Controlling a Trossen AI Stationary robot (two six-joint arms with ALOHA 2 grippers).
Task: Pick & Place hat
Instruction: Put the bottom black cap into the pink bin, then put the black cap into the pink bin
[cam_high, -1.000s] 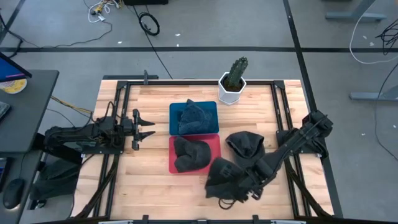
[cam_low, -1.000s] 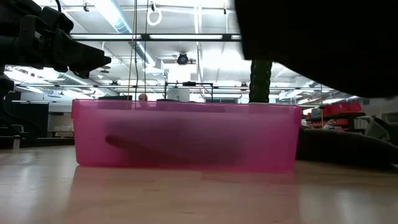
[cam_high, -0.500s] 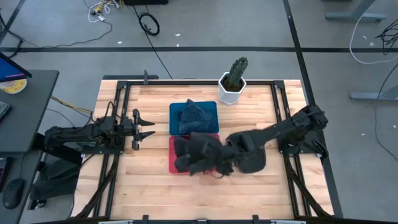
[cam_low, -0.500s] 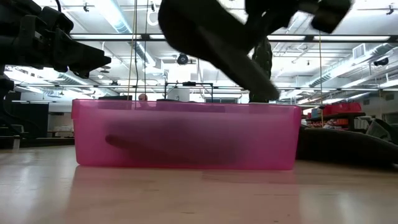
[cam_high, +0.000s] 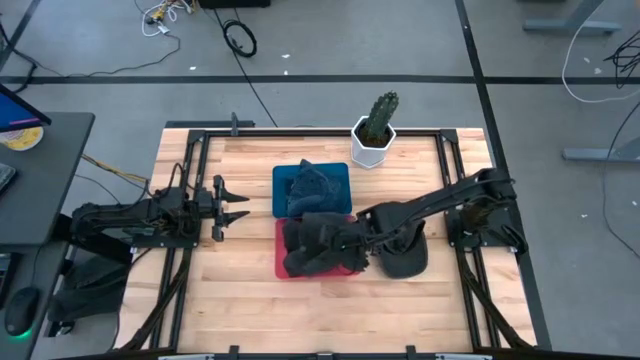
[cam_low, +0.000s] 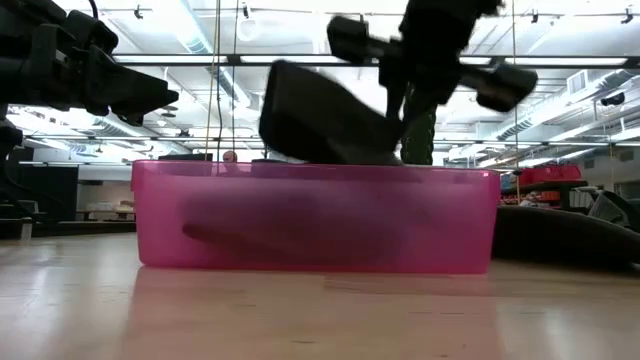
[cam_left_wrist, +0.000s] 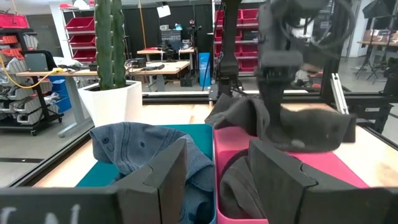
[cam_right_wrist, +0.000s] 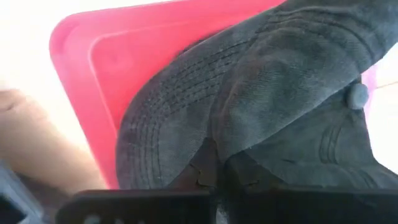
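One dark hat (cam_high: 318, 236) hangs over the red bin (cam_high: 281, 265), pinched by the right gripper (cam_high: 352, 240); placing is in hand; next, lower and release; left gripper (cam_high: 232, 206) waits open, far left

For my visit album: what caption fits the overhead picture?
Right gripper lowers a dark hat over the red bin; left gripper waits aside.

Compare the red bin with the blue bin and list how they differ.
The red bin sits nearer the table's front edge; the blue bin lies behind it, toward the cactus pot.
The red bin holds dark hats; the blue bin holds a blue denim hat.
The right tool, shut on a dark hat, hangs over the red bin; nothing hangs over the blue one.
Both are shallow rectangular bins, placed side by side.
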